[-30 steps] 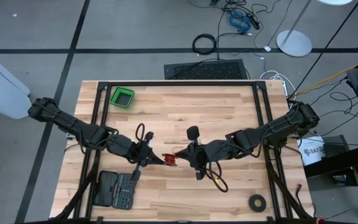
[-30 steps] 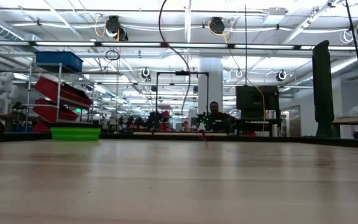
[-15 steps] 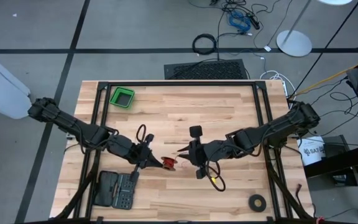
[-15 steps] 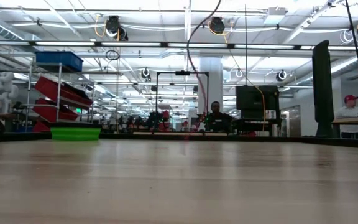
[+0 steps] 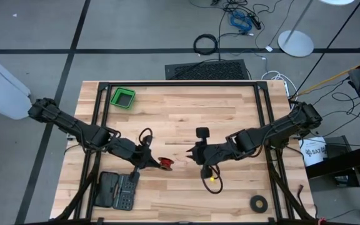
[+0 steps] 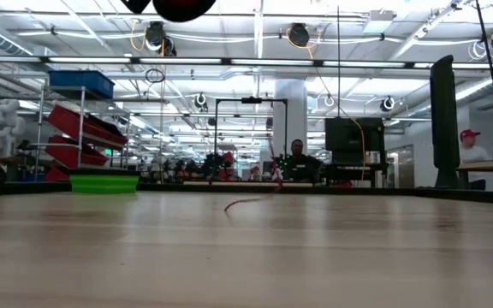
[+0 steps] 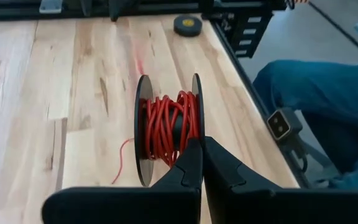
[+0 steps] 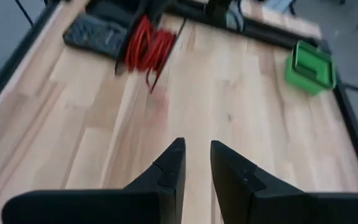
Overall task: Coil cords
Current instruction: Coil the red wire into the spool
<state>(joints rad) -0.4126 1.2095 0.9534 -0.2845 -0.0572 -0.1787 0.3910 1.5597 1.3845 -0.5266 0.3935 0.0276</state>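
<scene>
The table point(image 5: 186, 106) is a wide top of pale wooden planks with visible grain, framed by dark metal rails. It stands on a grey floor point(image 5: 136, 25) marked with dark lines. In the low view a large hall with white ceiling beams, lamps and shelves lies behind the table, and a seated person point(image 6: 296, 160) shows far in the back.

On the table, from big to small: a flat dark tool case point(image 5: 118, 190) near the front edge on the left side, a square green bin point(image 5: 123, 97) of plastic at the far left corner, and a flat black tape ring point(image 5: 259, 202) at the front right.

The cord point(image 7: 166, 124) is thin and red, wound many times around a small spool with two round black discs. A short loose tail point(image 7: 122, 158) of it hangs in the air from the spool.

The left arm reaches out well above the table from the left side. The left gripper point(image 7: 202, 163) has its two dark fingers pressed together at the spool, which it holds well above the middle front of the table.

The right arm comes from the right side, bent toward the centre. The right gripper point(image 8: 196, 163) stands apart from the spool, its fingers a little parted with only bare wood between them.
</scene>
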